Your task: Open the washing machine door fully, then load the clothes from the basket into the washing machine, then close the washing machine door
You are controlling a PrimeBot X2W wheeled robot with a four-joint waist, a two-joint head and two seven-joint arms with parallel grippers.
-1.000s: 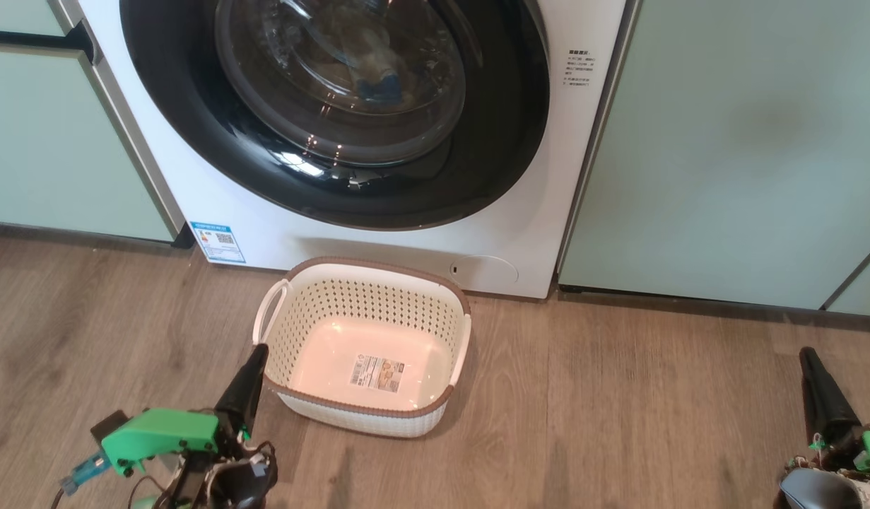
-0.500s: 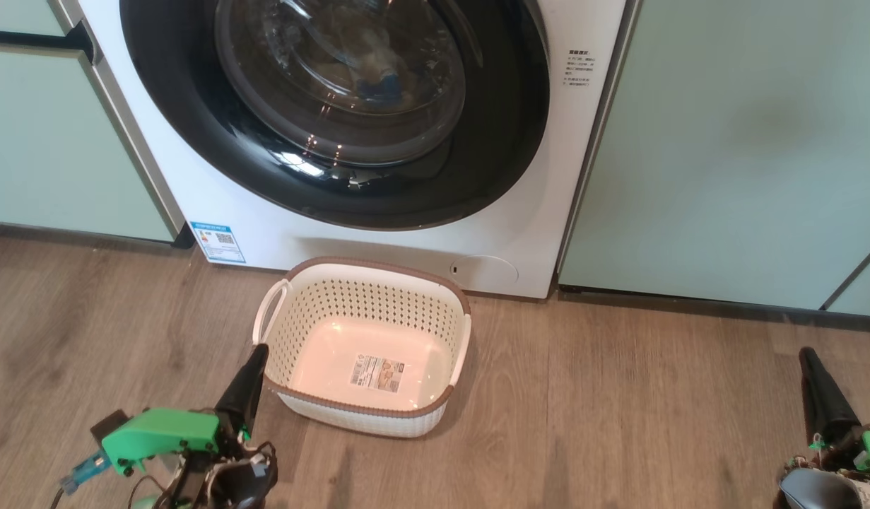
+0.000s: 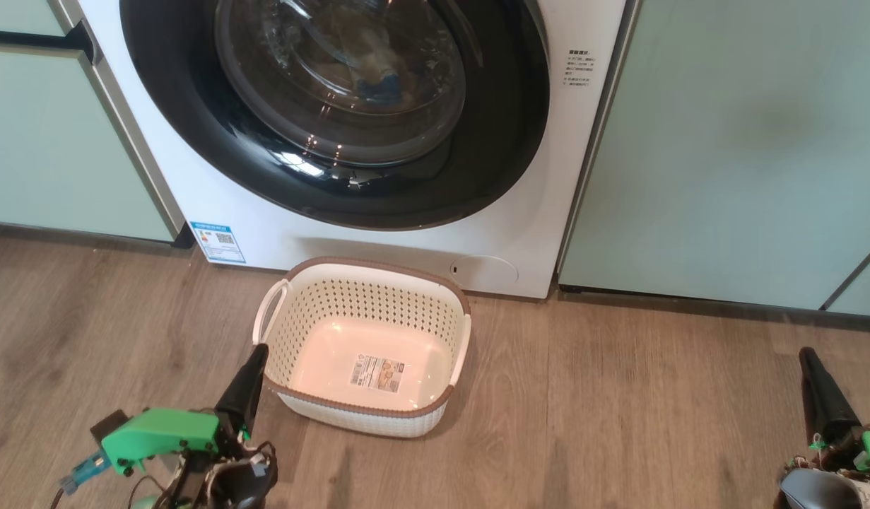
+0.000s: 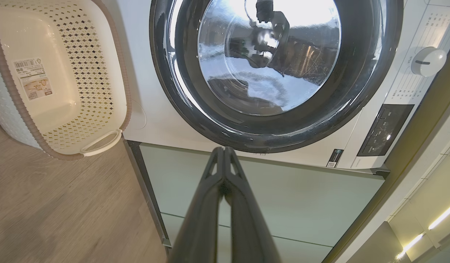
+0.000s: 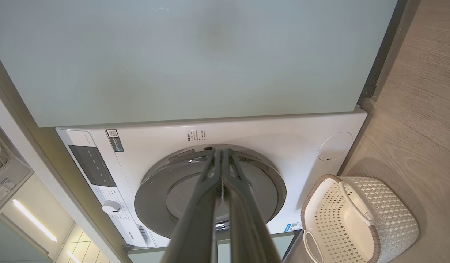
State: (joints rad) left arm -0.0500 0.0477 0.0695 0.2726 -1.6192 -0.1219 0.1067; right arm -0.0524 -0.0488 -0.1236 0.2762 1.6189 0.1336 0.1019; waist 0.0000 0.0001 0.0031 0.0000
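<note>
The big white front-loading washing machine (image 3: 406, 244) stands between pale green cabinets (image 3: 724, 141). Its large round door with the glossy black rim and bulging glass centre (image 3: 505, 141) is shut flush against the front. Behind the glass, pale yellow clothes with a blue patch (image 3: 378, 74) lie inside the drum. The small cream-white perforated plastic basket with a brown rim (image 3: 367, 267) sits on the wood-look floor (image 3: 618, 410) just in front of the machine, its bare base showing 1 sticker (image 3: 378, 372). The left gripper (image 3: 260, 351) hangs low just beside the basket's near left corner, its 2 dark fingers pressed together on nothing. The right gripper (image 3: 808, 357), well apart to the right over the floor, is likewise clenched and holds nothing.
</note>
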